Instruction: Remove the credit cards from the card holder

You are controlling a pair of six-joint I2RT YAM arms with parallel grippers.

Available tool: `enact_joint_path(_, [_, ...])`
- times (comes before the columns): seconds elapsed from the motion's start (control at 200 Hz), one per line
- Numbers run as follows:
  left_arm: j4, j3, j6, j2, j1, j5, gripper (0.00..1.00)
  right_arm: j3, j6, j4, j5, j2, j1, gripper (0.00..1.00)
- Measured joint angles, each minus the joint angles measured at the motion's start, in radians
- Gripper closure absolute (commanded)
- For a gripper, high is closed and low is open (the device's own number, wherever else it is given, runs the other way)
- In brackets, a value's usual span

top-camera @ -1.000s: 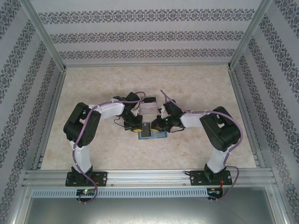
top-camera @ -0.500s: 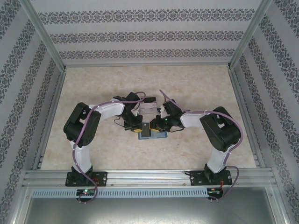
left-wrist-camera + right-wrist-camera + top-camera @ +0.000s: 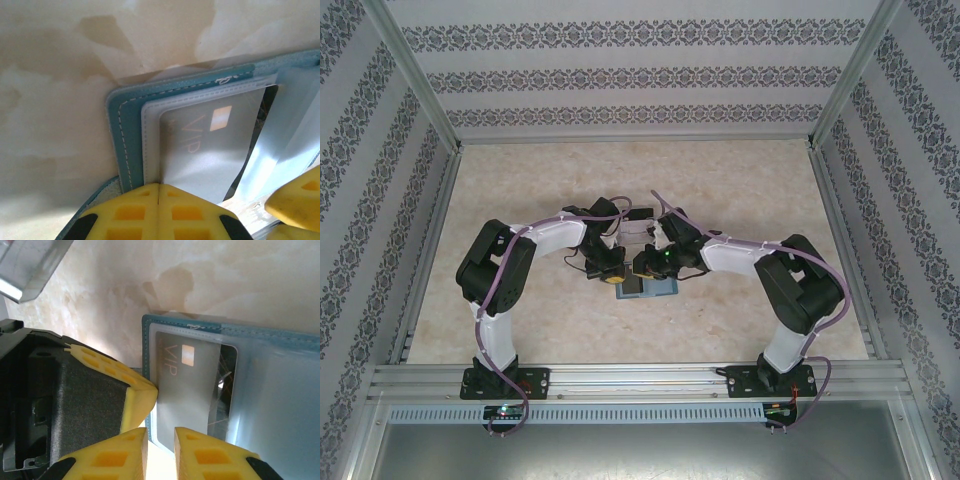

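Left gripper (image 3: 158,187), fingers pressed together, bears on one edge of the card holder (image 3: 125,145), which lies open on the surface (image 3: 740,190) between the arms. The right gripper (image 3: 160,434), fingers narrowly parted, sits at the end of the pale card (image 3: 185,385), which is tucked in its pocket. The thin card could slip from the fingertips. If the left gripper's press slides off, the holder would likely drag along or fold. The grippers are close enough to knock together. The surface is pale, marbled and smooth, with a clear tray (image 3: 30,265) nearby. Patterned walls (image 3: 640,75) and a metal frame (image 3: 620,375) enclose it.
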State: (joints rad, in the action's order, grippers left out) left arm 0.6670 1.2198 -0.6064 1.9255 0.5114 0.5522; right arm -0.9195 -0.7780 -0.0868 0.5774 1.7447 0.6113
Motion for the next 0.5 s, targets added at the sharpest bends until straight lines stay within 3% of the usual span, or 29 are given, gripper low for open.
enact_joint_path(0.505, [0.0,0.0,0.0,0.0,0.0,0.0,1.0,-0.057,0.029,-0.088,-0.057,0.065,0.022,0.76])
